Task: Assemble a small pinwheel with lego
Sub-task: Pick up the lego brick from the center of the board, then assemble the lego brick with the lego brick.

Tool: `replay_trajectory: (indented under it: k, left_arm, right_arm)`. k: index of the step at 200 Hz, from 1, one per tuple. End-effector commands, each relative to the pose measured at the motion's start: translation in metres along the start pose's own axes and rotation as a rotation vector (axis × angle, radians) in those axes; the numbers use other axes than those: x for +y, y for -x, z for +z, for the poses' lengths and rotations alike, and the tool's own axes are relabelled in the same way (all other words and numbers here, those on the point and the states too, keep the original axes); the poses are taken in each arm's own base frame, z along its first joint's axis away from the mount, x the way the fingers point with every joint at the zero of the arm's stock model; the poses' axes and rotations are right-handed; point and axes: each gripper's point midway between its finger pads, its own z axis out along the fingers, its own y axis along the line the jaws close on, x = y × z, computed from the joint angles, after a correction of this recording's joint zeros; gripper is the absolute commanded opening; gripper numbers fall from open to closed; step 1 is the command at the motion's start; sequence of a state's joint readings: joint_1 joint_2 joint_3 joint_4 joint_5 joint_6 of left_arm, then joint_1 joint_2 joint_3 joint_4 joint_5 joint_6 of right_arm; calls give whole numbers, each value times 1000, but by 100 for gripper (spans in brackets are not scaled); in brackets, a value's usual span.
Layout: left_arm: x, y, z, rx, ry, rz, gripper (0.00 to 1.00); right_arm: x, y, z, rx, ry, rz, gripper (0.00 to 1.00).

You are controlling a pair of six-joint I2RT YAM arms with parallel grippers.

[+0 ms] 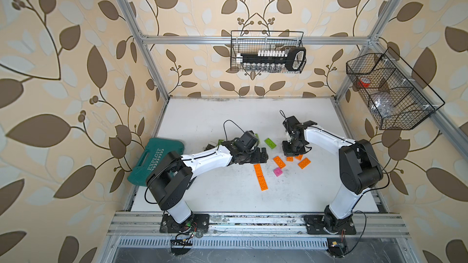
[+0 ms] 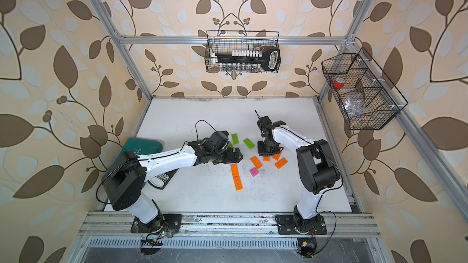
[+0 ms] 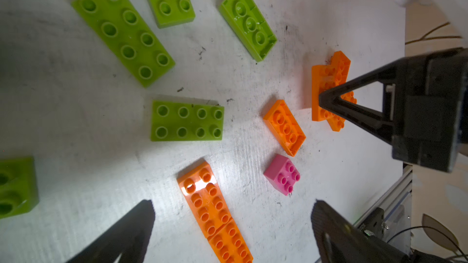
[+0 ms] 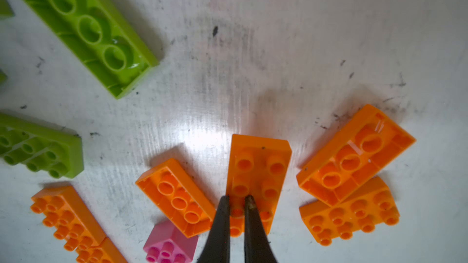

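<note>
Lego lies scattered mid-table. My right gripper (image 4: 236,198) points down and is shut on an orange brick (image 4: 258,168), its fingertips pinching one row of studs. Beside that brick lie an upside-down orange brick (image 4: 177,198), a pink square brick (image 4: 169,244), and an upside-down orange brick resting on another (image 4: 354,155). My left gripper (image 3: 233,223) hangs open and empty over two orange bricks (image 3: 215,213) set end to end. Several lime-green bricks (image 3: 121,31) lie beyond them. In both top views the grippers (image 1: 263,156) (image 2: 268,150) face each other across the orange group.
A teal tool case (image 1: 154,160) lies at the table's left edge, partly under my left arm. Wire baskets hang on the back wall (image 1: 267,51) and the right wall (image 1: 390,89). An aluminium rail (image 1: 253,220) runs along the front edge.
</note>
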State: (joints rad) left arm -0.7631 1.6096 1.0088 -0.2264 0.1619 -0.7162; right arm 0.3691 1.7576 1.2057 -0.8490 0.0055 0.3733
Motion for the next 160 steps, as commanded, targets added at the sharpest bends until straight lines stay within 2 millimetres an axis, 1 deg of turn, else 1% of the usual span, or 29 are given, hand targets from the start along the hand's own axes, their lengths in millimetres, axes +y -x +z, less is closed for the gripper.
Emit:
replay_trajectory:
  k: [1, 17, 21, 24, 31, 46, 59, 73, 80, 85, 87, 94, 110, 127, 160]
  left_arm:
    - [1, 10, -23, -44, -45, -64, 99]
    - [14, 6, -35, -60, -31, -105, 99]
    - [19, 3, -34, -55, -19, -118, 99]
    - [18, 4, -42, -70, -33, -122, 99]
    - [23, 0, -47, -72, -31, -139, 99]
    - [37, -10, -49, -61, -31, -175, 99]
    - [43, -19, -51, -50, -37, -191, 98]
    - [47, -28, -54, -35, -48, -193, 96]
    - [47, -32, -55, -34, -59, -231, 96]
    - [47, -35, -57, -37, -60, -239, 96]
    - [48, -37, -56, -39, -58, -241, 96]
    - [50, -42, -57, -44, -49, -241, 96]
    - [56, -52, -55, -58, -23, -253, 96]
    - [62, -60, -48, -67, -36, -298, 96]
    - [66, -63, -41, -77, -33, -319, 96]
  right_arm:
    - [12, -6, -18, -37, -18, -66, 8]
    - [31, -13, -25, -45, 11, -103, 7]
    - [35, -15, -26, -43, 16, -112, 7]
    - [38, -17, -27, -41, 20, -119, 7]
    - [46, -22, -29, -35, 32, -132, 7]
    - [62, -33, -30, -16, 49, -167, 7]
    - [78, -45, -32, 3, 65, -208, 7]
    - [93, -57, -31, 15, 75, -245, 7]
    - [102, -62, -31, 22, 88, -260, 7]
    - [104, -63, -30, 30, 95, -260, 7]
    - [109, -66, -30, 31, 99, -276, 7]
    - [116, -71, -29, 36, 105, -292, 7]
    - [126, -80, -27, 54, 124, -314, 7]
    - [132, -87, -24, 79, 129, -335, 7]
    - [135, -96, -17, 114, 105, -372, 7]
